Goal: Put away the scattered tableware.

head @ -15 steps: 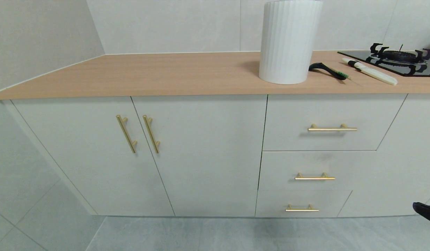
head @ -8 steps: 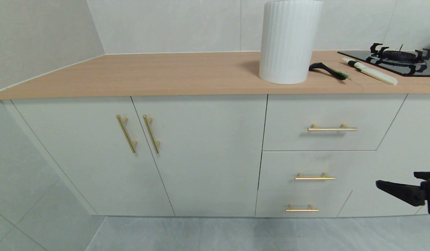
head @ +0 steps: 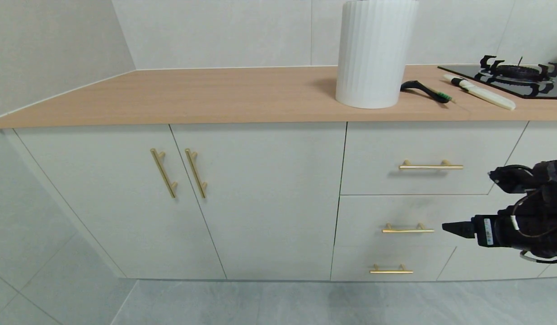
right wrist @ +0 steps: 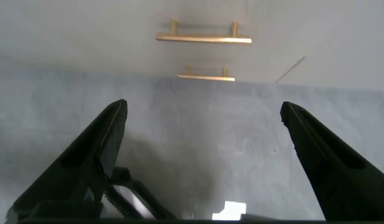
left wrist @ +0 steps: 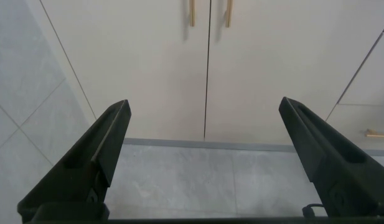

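My right fingers (right wrist: pixel 92 162) are spread wide and empty, low before the drawers near the middle handle (head: pixel 408 230). My left fingers (left wrist: pixel 86 162), also spread and empty, face the cupboard doors (left wrist: pixel 148 62). The black-handled utensil (head: pixel 425 90) and white knife (head: pixel 481 94) lie on the bench (head: pixel 215 95) beside the ribbed container (head: pixel 373 58). I'd keep the right arm low and bring its fingers to the middle drawer's handle.

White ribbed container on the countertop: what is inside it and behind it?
The white ribbed container has opaque walls, so its inside is hidden. Behind it tiled wall shows; the countertop directly behind is covered.
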